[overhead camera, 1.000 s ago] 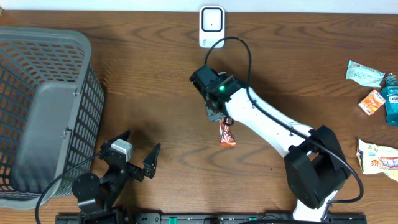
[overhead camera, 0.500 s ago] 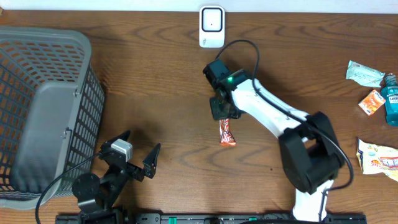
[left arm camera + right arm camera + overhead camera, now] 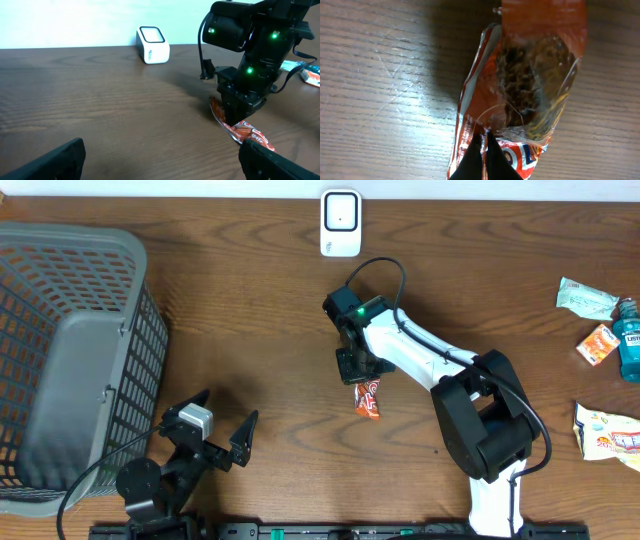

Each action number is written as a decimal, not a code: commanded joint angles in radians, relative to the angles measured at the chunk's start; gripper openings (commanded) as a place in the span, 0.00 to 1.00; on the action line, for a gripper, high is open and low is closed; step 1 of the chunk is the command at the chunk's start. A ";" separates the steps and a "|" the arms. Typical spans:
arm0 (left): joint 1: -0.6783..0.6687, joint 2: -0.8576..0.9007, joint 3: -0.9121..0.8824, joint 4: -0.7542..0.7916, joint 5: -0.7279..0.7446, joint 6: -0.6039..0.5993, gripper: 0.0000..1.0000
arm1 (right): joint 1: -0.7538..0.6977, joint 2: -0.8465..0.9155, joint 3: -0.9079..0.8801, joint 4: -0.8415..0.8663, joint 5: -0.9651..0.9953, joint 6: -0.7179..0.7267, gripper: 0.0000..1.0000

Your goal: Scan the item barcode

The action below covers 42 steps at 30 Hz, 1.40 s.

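The item is an orange-red snack packet (image 3: 368,398) lying on the wooden table, with one end lifted toward the right gripper (image 3: 358,376). In the right wrist view the gripper (image 3: 484,136) is shut over the packet, holding nothing. No barcode is visible on it. The white scanner (image 3: 340,222) stands at the table's far edge, well apart from the packet. The left gripper (image 3: 228,408) rests open near the front left, holding nothing. The left wrist view shows the packet (image 3: 246,133) under the right gripper (image 3: 240,107), with the scanner (image 3: 152,45) behind.
A large grey mesh basket (image 3: 75,242) fills the left side. At the right edge lie a green-white wrapper (image 3: 586,298), a small orange box (image 3: 598,345), a blue bottle (image 3: 628,340) and a white packet (image 3: 606,430).
The right arm's elbow has swung left and its wrist has shifted slightly, not holding the packet, which stays in nearly the same spot. The left arm has not moved.
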 commanded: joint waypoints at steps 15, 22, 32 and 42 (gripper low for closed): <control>0.002 -0.005 -0.017 -0.022 0.013 -0.005 0.98 | -0.003 -0.033 0.114 0.004 0.132 0.106 0.57; 0.002 -0.005 -0.017 -0.022 0.013 -0.005 0.98 | 0.000 -0.028 0.114 0.065 0.221 0.190 0.50; 0.002 -0.005 -0.017 -0.022 0.013 -0.005 0.98 | 0.000 0.007 0.113 0.076 0.298 0.238 0.46; 0.002 -0.005 -0.017 -0.022 0.013 -0.005 0.98 | 0.005 0.107 0.113 -0.026 0.269 0.358 0.19</control>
